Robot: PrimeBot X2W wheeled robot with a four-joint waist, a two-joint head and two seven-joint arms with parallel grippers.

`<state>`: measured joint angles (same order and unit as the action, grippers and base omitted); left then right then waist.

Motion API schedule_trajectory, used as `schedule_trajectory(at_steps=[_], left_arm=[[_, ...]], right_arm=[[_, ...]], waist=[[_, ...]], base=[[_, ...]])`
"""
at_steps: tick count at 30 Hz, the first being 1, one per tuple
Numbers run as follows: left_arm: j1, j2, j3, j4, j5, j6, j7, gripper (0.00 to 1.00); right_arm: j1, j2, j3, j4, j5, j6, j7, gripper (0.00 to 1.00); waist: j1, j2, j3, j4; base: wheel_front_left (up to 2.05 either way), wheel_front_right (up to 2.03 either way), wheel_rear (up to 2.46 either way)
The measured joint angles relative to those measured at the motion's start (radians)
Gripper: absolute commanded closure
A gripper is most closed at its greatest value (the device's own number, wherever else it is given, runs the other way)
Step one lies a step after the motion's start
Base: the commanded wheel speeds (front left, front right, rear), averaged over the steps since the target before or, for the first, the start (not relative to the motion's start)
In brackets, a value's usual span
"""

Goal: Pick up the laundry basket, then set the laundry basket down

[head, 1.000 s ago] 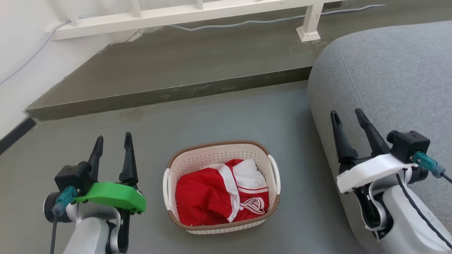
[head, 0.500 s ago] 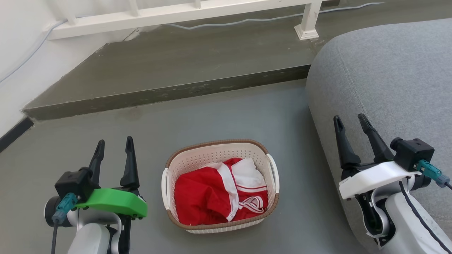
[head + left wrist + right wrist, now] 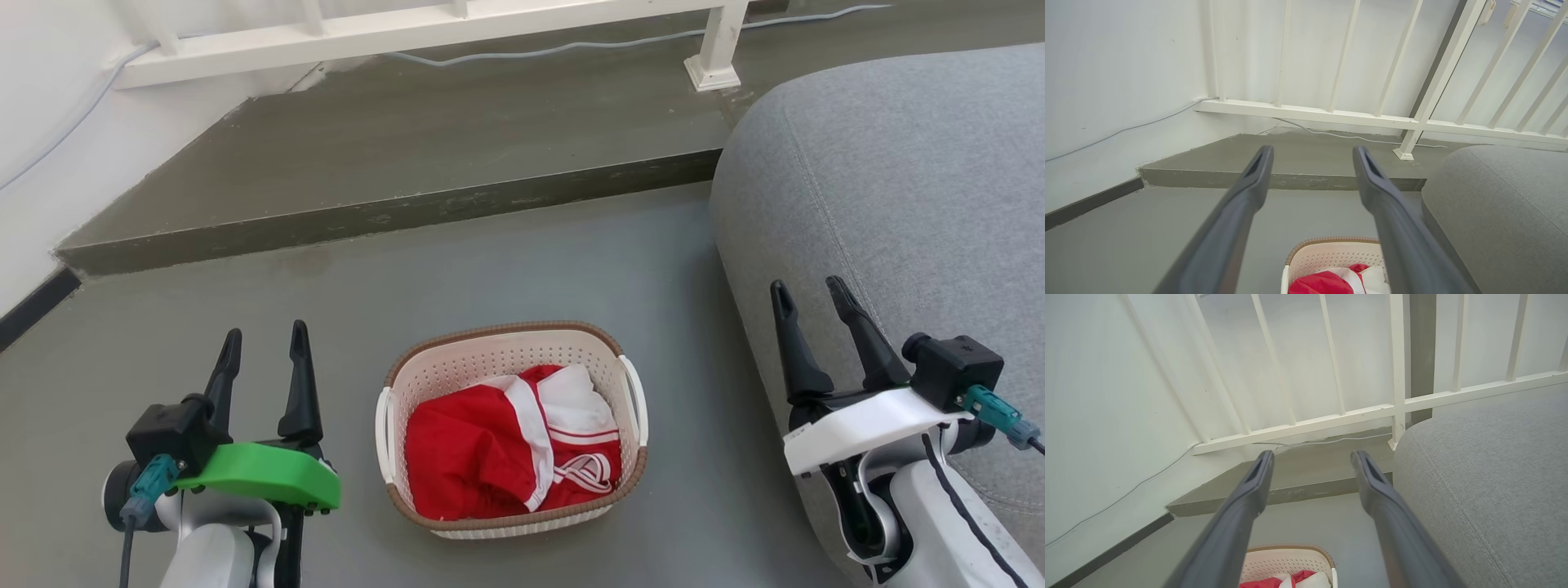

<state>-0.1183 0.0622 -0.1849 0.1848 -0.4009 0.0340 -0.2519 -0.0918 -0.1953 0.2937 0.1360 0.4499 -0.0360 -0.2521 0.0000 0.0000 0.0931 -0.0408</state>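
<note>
Spread and empty, the left gripper (image 3: pixel 266 328) and right gripper (image 3: pixel 807 284) should pinch the laundry basket (image 3: pixel 498 331) by its side handles (image 3: pixel 380 437), lifting evenly

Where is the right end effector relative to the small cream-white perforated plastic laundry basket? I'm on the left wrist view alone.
Observer: In the head view the right end effector is open, off the laundry basket's right side, apart from it, beside the grey fabric seat.
Operator: Are its handles free?
Observer: Yes. A white loop handle stands on each side, and nothing grips either.
Operator: Is it off the floor?
Observer: No. It rests on the grey floor; the left end effector hangs open off its left side, touching nothing.
</note>
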Motion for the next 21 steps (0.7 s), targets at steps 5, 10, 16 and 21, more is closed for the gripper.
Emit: schedule_trajectory(at_steps=[5,10,16,21], left_arm=[[0.003,-0.007,0.010,-0.001,0.002,-0.009,0.000,0.00],[0.018,-0.008,0.018,-0.001,0.003,-0.018,0.000,0.00],[0.020,-0.011,0.021,-0.001,0.002,-0.036,0.000,0.00],[0.026,-0.019,0.017,0.044,0.001,-0.040,0.005,1.00]], right_arm=[[0.000,0.006,-0.006,0.000,-0.011,0.009,0.000,0.00],[0.003,0.008,-0.016,-0.001,-0.020,0.017,0.000,0.00],[0.018,0.014,-0.024,-0.001,-0.021,0.027,0.000,0.00],[0.044,0.030,-0.018,0.041,-0.020,0.026,0.001,1.00]], waist=[[0.0000,0.0000,-0.001,0.000],[0.0000,0.0000,-0.002,-0.001],[0.0000,0.0000,-0.002,-0.003],[0.0000,0.0000,-0.002,-0.003]], base=[[0.00,0.00,0.00],[0.00,0.00,0.00],[0.00,0.00,0.00],[0.00,0.00,0.00]])
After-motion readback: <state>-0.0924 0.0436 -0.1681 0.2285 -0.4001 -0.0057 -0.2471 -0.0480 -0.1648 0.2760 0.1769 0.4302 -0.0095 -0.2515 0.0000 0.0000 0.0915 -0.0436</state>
